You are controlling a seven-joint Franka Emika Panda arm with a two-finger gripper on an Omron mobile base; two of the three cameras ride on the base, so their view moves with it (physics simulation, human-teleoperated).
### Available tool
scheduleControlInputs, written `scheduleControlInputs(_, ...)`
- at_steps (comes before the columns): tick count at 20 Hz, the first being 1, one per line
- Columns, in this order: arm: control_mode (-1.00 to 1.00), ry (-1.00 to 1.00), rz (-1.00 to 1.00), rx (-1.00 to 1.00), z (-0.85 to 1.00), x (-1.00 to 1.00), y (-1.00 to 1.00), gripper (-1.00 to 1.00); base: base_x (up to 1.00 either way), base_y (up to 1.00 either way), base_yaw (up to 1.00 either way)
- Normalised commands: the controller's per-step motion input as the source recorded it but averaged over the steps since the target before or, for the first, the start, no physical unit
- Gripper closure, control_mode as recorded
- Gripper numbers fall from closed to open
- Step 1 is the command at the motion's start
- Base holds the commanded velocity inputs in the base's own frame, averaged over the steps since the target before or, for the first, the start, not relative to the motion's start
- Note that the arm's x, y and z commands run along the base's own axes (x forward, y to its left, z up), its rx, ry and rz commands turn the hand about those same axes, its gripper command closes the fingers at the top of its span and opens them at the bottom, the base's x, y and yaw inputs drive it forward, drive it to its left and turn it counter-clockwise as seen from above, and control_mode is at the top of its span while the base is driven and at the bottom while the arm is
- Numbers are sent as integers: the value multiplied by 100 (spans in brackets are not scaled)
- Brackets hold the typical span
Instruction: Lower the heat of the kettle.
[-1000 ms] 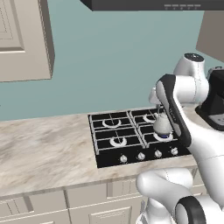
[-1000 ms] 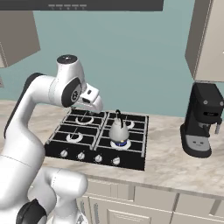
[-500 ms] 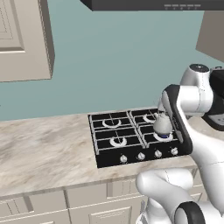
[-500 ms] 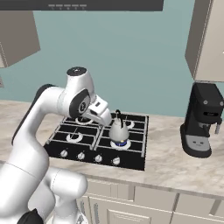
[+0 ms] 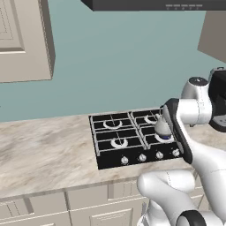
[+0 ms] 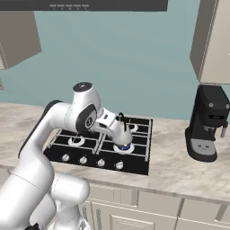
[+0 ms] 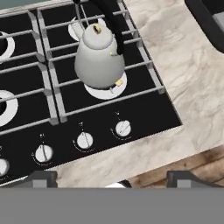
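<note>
With the kettle [image 7: 99, 56] on the stove's [image 7: 30, 70] front right burner, you were in the approach step, gripper [image 7: 112, 180] fingers spread wide and empty; the next move probably called for descending onto the rightmost front-edge knob [image 7: 123, 128].

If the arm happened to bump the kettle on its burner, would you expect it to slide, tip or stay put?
The kettle looks rigid metal with a broad rounded body, so it would probably slide rather than tip. It sits on the raised grate bars, which may catch its base and resist a light push. Its smooth shiny surface looks slippery; the arched handle seems the safer hold.
</note>
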Motion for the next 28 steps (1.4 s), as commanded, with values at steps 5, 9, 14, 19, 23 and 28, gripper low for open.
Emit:
scheduleControlInputs(5, -100, 0, 27, -1, -16, 0, -7, -100, 0, 0, 0)
scheduleControlInputs(9, -100, 0, 34, -5, -4, 0, -1, -100, 0, 0, 0)
scheduleControlInputs(14, -100, 0, 36, -9, 0, 0, -1, -100, 0, 0, 0)
scheduleControlInputs(19, -100, 0, 32, -16, -8, 0, -5, -100, 0, 0, 0)
scheduleControlInputs(23, -100, 9, 26, -18, -15, 0, -5, -100, 0, 0, 0)
scheduleControlInputs(28, -100, 16, 26, -14, -12, 0, -11, -100, 0, 0, 0)
